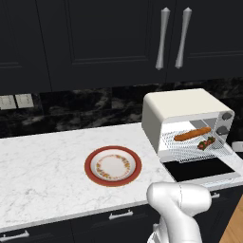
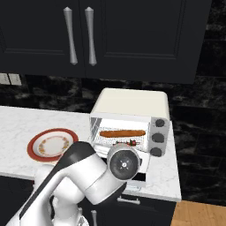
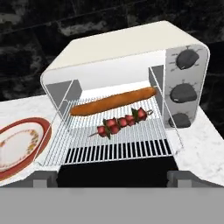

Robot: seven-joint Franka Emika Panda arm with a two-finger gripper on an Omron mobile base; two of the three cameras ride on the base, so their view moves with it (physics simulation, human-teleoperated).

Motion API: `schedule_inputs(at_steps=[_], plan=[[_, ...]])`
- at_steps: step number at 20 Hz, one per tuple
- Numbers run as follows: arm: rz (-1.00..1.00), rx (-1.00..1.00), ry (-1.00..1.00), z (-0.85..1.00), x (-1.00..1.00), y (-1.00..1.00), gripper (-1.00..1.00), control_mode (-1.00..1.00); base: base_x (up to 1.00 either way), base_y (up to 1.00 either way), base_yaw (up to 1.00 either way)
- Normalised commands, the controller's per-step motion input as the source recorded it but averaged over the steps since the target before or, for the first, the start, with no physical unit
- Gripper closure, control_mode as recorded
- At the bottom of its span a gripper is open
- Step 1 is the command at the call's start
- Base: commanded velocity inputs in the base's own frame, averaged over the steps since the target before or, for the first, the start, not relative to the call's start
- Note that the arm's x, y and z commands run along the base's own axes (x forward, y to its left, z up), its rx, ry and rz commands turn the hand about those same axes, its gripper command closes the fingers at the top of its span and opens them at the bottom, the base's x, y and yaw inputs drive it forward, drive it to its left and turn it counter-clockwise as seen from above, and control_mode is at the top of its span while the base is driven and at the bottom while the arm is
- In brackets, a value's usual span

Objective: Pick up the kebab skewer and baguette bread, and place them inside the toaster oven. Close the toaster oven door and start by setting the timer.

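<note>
Now the door is lying flat, open, directly below and before the spread, empty gripper; baguette and skewer are resting behind it on the rack.

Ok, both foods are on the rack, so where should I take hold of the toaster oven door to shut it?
Take the toaster oven door at its outer free edge, nearest the gripper, coming from below and in front. It lies flat, folded down from the toaster oven, so that edge must swing up. The baguette bread and kebab skewer sit well inside.
</note>
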Motion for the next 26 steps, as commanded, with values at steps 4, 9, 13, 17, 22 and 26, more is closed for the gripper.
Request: schedule_inputs(at_steps=[4, 9, 13, 17, 22, 26], plan=[[0.28, -0.12, -0.32, 0.0, 0.0, 0.14, -1.0, -1.0, 0.0, 0.0, 0.0], [0.08, -0.06, -0.06, 0.04, -0.08, 0.26, -1.0, -1.0, 0.0, 0.0, 0.0], [-0.06, 0.0, 0.11, 0.0, -0.01, 0.25, -1.0, -1.0, 0.0, 0.0, 0.0], [-0.08, 0.0, 0.02, -0.06, 0.0, 0.09, -1.0, -1.0, 0.0, 0.0, 0.0], [-0.01, 0.01, 0.03, -0.08, 0.01, 0.0, -1.0, -1.0, 0.0, 0.0, 0.0], [0.0, 0.08, 0.01, -0.49, 0.0, 0.0, -1.0, -1.0, 0.0, 0.0, 0.0]])
